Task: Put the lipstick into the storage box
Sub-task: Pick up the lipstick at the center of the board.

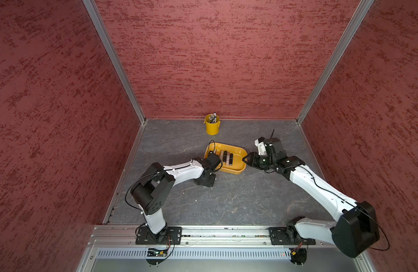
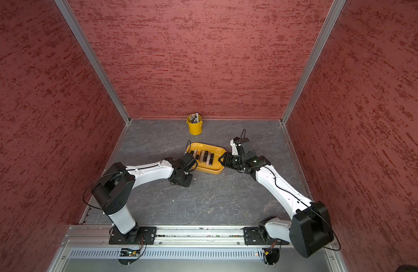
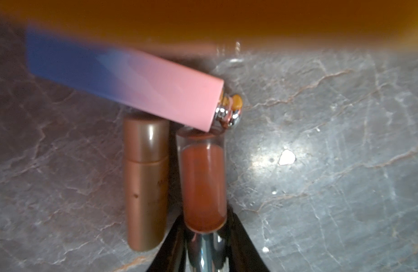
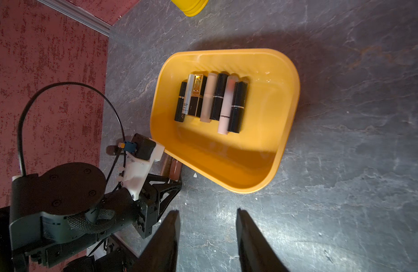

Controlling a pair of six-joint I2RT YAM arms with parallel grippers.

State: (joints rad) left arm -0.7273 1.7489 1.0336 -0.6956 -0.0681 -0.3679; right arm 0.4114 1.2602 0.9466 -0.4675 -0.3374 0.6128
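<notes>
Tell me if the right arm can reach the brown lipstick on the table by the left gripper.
Probably not as things stand. The brown lipstick lies beyond the storage box from the right gripper, and the left gripper sits right beside it, closed on the red-brown tube, crowding the approach.

The storage box [image 4: 266, 113], a shallow yellow-orange tray with rounded corners, holds seven lipsticks [image 4: 216, 99] side by side in a row. Just outside its wall, on the table [image 3: 321, 164], lie a clear red-brown lipstick [image 3: 203, 183] with a silver cap and a brown lipstick [image 3: 145, 183] parallel beside it. A pink-to-blue lipstick [image 3: 144, 87] slants across their ends.
</notes>
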